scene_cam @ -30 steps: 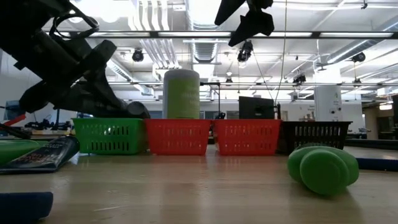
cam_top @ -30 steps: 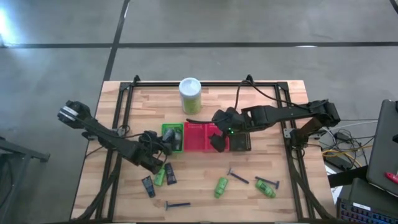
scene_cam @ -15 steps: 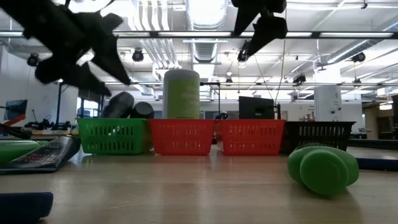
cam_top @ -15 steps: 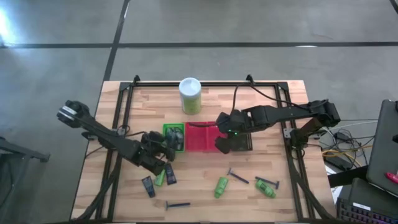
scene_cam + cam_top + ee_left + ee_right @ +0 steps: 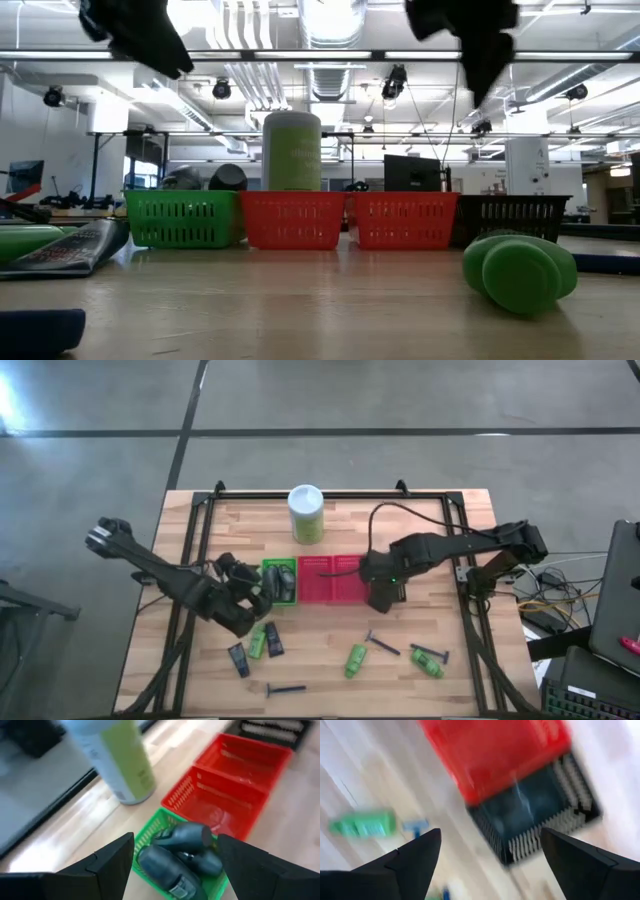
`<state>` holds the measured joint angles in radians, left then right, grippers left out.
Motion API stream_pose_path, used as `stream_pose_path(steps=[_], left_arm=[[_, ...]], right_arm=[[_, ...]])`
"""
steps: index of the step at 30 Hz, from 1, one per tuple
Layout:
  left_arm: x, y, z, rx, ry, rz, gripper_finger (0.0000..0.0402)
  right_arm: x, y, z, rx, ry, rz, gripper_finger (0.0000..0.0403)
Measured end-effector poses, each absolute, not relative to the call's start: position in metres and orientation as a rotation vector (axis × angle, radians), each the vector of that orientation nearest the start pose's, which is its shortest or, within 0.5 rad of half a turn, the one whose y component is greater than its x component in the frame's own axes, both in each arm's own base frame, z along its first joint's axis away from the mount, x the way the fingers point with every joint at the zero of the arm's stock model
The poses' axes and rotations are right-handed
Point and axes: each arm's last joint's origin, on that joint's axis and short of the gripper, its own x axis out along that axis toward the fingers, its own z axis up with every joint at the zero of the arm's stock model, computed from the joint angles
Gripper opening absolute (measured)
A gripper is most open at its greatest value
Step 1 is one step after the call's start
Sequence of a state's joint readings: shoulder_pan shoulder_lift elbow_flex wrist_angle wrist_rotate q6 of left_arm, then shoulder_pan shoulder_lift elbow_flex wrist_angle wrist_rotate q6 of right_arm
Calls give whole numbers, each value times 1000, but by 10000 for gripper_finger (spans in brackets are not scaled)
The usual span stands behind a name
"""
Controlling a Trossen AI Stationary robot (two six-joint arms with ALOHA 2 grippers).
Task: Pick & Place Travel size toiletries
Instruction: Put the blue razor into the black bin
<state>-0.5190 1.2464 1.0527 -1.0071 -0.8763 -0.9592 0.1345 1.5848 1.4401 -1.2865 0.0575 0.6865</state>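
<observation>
Overhead looks down; low looks level; both share green basket [image 5: 278, 581]

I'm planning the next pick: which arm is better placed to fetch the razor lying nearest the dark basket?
Probably the right. Its open, empty claw hangs over the dark basket, close to that razor. The left claw, also open, is beside the green basket, farther off.

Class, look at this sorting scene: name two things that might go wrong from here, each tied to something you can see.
1. The grey tubes pile above the green basket rim; adding another might spill them.
2. The loose green tube lies on its side on the table; it may roll when the open right pincer reaches for it.
</observation>
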Motion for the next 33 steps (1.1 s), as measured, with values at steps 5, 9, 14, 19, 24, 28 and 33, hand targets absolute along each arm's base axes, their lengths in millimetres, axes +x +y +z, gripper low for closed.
stream_pose_path(steps=[5, 9, 14, 19, 24, 28, 33], left_arm=[[198, -89, 299, -75, 669, 616, 289], [194, -86, 302, -79, 652, 618, 289], [193, -85, 302, -36, 657, 611, 289], [194, -86, 302, 15, 673, 593, 289], [194, -86, 302, 27, 677, 589, 289], [194, -85, 302, 33, 679, 587, 289], [194, -85, 301, 41, 683, 585, 288]], right_arm=[[260, 59, 276, 403, 1498, -460, 322], [229, 80, 266, 469, 1525, -497, 314], [186, 101, 246, 625, 1586, -422, 301], [161, 133, 227, 528, 1528, -245, 285], [144, 151, 204, 409, 1625, -260, 267], [142, 161, 188, 388, 1634, -211, 245], [146, 167, 177, 347, 1629, -150, 213]])
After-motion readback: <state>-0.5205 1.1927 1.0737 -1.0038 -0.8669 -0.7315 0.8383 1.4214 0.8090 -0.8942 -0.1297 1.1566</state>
